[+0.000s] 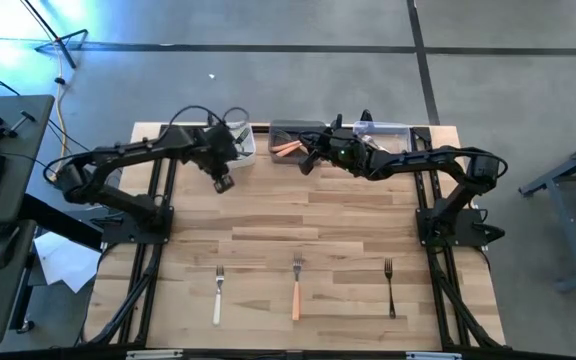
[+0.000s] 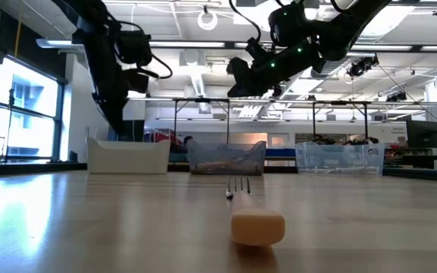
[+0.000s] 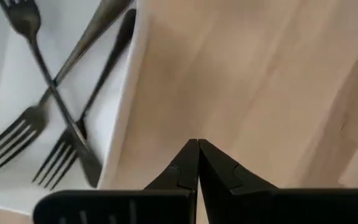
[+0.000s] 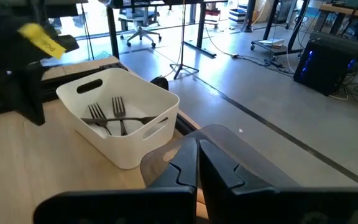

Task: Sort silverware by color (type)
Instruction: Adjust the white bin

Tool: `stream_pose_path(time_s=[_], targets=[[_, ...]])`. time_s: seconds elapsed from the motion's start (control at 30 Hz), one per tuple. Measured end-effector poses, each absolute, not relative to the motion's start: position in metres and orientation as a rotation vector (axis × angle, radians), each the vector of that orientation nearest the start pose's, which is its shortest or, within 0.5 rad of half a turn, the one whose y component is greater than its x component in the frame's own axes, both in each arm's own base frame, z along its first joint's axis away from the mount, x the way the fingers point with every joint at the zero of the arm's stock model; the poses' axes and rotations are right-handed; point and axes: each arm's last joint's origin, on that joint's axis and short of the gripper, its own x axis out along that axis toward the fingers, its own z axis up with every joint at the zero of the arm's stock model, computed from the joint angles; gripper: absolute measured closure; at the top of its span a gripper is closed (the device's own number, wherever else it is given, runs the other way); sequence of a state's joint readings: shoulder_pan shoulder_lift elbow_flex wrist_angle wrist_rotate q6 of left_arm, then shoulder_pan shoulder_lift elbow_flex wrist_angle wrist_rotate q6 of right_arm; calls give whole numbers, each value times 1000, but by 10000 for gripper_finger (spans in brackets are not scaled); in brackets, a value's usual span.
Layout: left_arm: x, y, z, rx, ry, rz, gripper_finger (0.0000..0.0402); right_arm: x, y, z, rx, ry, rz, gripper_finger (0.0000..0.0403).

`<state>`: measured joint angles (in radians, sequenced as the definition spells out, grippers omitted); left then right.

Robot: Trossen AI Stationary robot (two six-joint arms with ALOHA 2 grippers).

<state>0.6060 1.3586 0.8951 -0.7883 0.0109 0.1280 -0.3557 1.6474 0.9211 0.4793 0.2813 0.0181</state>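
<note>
Both hands were empty and pinched shut, up at the far end of the table by the bins. The left hand hung just beside the white bin, tips pointed down at bare wood, looking like it had nothing more to do there. The right hand hovered over the middle bin, where orange-handled forks lay — each bin, it seemed, taking one colour. A clear bin sat behind the right arm.

Well away from both hands, three forks waited in a row near the table's front edge: the white-handled fork, the orange-handled fork and the black-handled fork — laid apart, probably so each could be picked cleanly.

The overhead view hid what was in the white bin; the left wrist view showed it plainly — dark forks crossed over each other. The right wrist view confirmed them from farther off.
</note>
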Motion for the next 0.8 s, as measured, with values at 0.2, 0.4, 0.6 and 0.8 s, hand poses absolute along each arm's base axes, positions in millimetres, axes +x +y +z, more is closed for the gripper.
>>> stream_pose_path(time_s=[0.2, 0.4, 0.6, 0.8], targets=[[196, 136, 194, -293, 1345, 616, 401, 330, -131, 223, 25, 268, -636, 403], [180, 151, 170, -288, 1360, 766, 401, 330, -131, 222, 24, 283, -635, 403], [168, 165, 168, -268, 1342, 927, 401, 330, -131, 222, 24, 282, -635, 403], [166, 172, 168, -310, 1294, 909, 401, 330, -131, 222, 12, 288, -634, 403]])
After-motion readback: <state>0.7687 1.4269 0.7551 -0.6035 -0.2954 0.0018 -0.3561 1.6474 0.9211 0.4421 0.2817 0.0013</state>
